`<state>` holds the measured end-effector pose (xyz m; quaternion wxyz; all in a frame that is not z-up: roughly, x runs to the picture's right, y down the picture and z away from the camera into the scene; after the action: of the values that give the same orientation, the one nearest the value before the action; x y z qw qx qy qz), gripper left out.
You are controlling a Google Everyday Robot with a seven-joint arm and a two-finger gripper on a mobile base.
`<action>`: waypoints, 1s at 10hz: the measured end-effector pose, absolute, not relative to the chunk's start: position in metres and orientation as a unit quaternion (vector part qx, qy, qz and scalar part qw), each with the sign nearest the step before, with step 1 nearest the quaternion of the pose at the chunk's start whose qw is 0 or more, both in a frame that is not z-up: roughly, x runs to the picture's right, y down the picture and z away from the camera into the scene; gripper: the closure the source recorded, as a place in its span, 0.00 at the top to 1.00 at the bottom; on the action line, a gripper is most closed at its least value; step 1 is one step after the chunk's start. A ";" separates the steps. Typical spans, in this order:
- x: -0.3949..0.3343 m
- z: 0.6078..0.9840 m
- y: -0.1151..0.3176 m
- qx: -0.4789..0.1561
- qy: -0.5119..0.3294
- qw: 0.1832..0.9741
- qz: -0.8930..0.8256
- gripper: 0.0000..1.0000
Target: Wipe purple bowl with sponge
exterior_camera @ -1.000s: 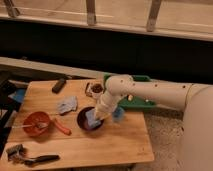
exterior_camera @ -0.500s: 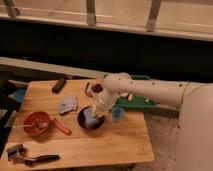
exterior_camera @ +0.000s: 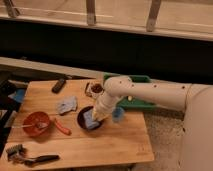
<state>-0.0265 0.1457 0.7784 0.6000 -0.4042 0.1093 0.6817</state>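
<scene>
The purple bowl (exterior_camera: 85, 120) sits near the middle of the wooden table (exterior_camera: 120, 145). A blue sponge (exterior_camera: 91, 120) lies inside it. My gripper (exterior_camera: 98, 116) reaches down from the white arm (exterior_camera: 150, 92) into the bowl, right at the sponge and over the bowl's right side.
An orange-red bowl (exterior_camera: 35, 123) with a utensil stands at the left, an orange tool (exterior_camera: 62, 127) beside it. A blue-grey cloth (exterior_camera: 66, 105) lies left of the purple bowl, a little further back. A brush (exterior_camera: 30, 159) is at the front left, a small blue cup (exterior_camera: 118, 114) right of the bowl, a green tray (exterior_camera: 131, 102) behind, a dark remote (exterior_camera: 59, 85) at the back.
The arm has barely moved, and the gripper is still at the sponge in the purple bowl. The other objects have not moved.
</scene>
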 end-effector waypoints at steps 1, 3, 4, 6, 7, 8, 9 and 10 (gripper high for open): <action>-0.024 0.783 0.139 -0.399 0.109 0.601 0.684 0.00; -0.024 0.793 0.126 -0.392 0.107 0.602 0.687 0.00; -0.030 0.795 0.124 -0.393 0.104 0.605 0.684 0.00; -0.049 0.790 0.127 -0.403 0.094 0.613 0.673 0.00; -0.052 0.786 0.132 -0.406 0.094 0.615 0.669 0.00; -0.052 0.783 0.135 -0.408 0.095 0.616 0.667 0.00; -0.050 0.781 0.139 -0.410 0.101 0.615 0.666 0.00; -0.043 0.781 0.143 -0.411 0.113 0.611 0.668 0.00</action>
<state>-0.0427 0.1434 0.7808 0.6106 -0.4105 0.1134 0.6677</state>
